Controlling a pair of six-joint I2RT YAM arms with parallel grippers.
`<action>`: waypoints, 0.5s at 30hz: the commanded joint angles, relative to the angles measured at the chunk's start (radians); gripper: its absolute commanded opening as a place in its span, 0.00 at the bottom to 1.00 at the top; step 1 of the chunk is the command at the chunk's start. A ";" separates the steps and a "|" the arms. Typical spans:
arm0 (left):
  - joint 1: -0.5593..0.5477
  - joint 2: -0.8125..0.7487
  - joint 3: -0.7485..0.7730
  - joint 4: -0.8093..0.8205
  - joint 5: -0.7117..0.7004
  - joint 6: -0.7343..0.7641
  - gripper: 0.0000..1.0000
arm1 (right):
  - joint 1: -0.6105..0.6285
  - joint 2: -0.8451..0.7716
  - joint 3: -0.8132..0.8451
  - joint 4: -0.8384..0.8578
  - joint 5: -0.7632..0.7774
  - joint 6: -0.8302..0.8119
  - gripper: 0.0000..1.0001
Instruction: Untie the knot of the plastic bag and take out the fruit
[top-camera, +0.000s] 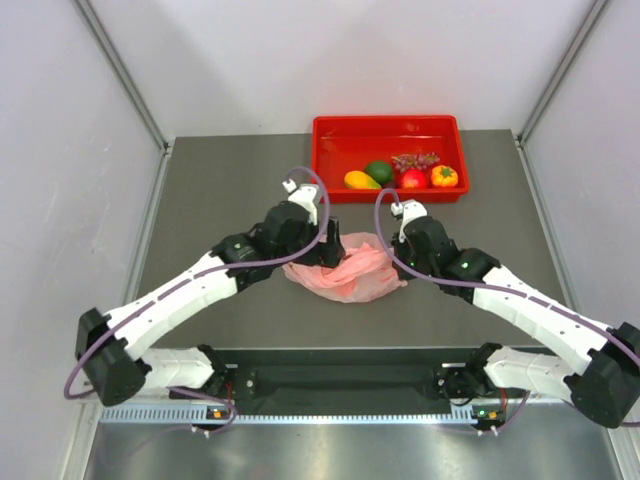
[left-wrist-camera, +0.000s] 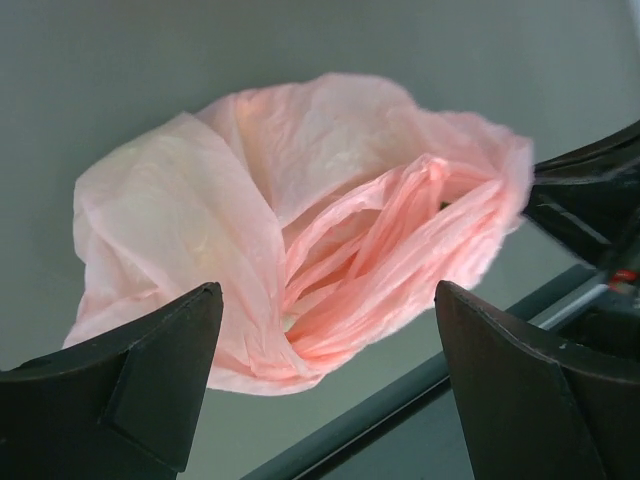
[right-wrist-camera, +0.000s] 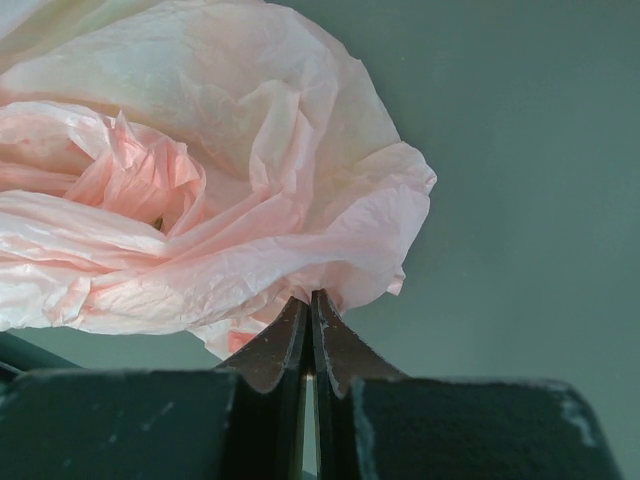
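Bag position: the plastic bag (top-camera: 350, 272) lies crumpled about mid-worktop (top-camera: 220, 200), a little toward the near edge. Its long axis runs left to right, between my two wrists.

Right gripper (right-wrist-camera: 311, 300): fingers clenched tight, tips together on the bag's right-hand rim. The film runs straight into the pinch and is drawn toward it. That end is anchored.

Left gripper (left-wrist-camera: 325, 300): fingers spread wide, grasping nothing. The bag sits dead ahead of them and just beyond the tips, centred in the gap. The gathered handle strips run away from these fingers toward the right gripper, so they lie roughly along my approach rather than across it.

The knot: poor view here. There is a bunched, crinkled lump (right-wrist-camera: 140, 170) among the folds on the right wrist camera. It may be the knot, or only slack film, and I cannot tell whether it is tied.

The fruit: none lies out in the open beside the bag. The bulged half of the film has a pale yellowish cast, nothing with a clear outline.

Red tray (top-camera: 330, 125) sits at the far edge, right of centre, well apart from the bag, with assorted fruit in it.

Judgement: the left arm is the free one and is not as near as the right. The next move depends on turning the left fingers square across the strips. They should close close to the lump and pull leftward against the right-hand anchor. Risk: grabbing a loose fold and dragging the whole bag.
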 joint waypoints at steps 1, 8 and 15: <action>-0.034 0.086 0.057 -0.102 -0.125 0.034 0.92 | 0.018 0.002 0.031 0.037 -0.002 -0.009 0.01; -0.045 0.162 0.034 -0.154 -0.200 0.085 0.88 | 0.021 -0.004 0.028 0.033 0.020 0.003 0.01; -0.023 0.130 0.042 -0.214 -0.355 0.126 0.40 | 0.010 -0.027 0.011 0.004 0.135 0.076 0.00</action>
